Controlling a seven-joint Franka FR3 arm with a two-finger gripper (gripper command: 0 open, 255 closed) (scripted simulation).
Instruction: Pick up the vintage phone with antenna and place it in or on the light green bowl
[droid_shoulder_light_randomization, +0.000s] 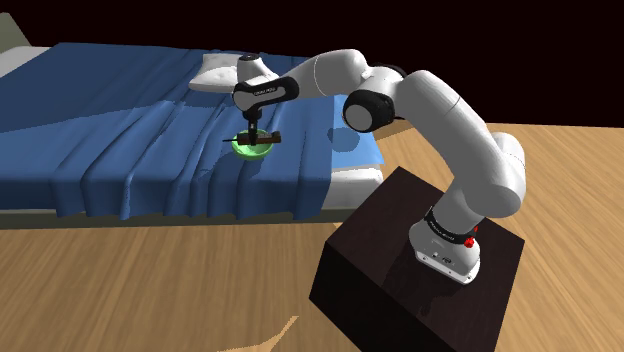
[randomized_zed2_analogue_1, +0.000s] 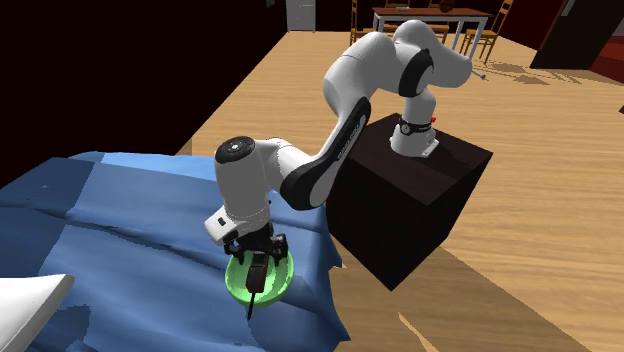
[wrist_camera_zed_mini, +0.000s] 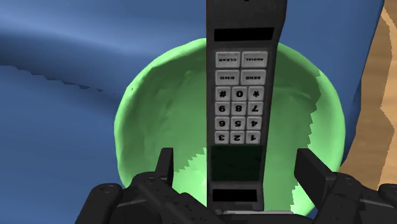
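While hovering over bowl (wrist_camera_zed_mini: 159, 114), holding fingers (wrist_camera_zed_mini: 167, 172) apart, touching nothing; leaving phone (wrist_camera_zed_mini: 240, 95) lying across bowl; judging placing practically done, lacking only lifting clear.

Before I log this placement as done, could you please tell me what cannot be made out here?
Wrist view: the vintage phone has its antenna end cut off by the picture's edge.
Shoulder view: too small to tell whether it rests on the green bowl.
Second exterior view: the claw hides part of it.
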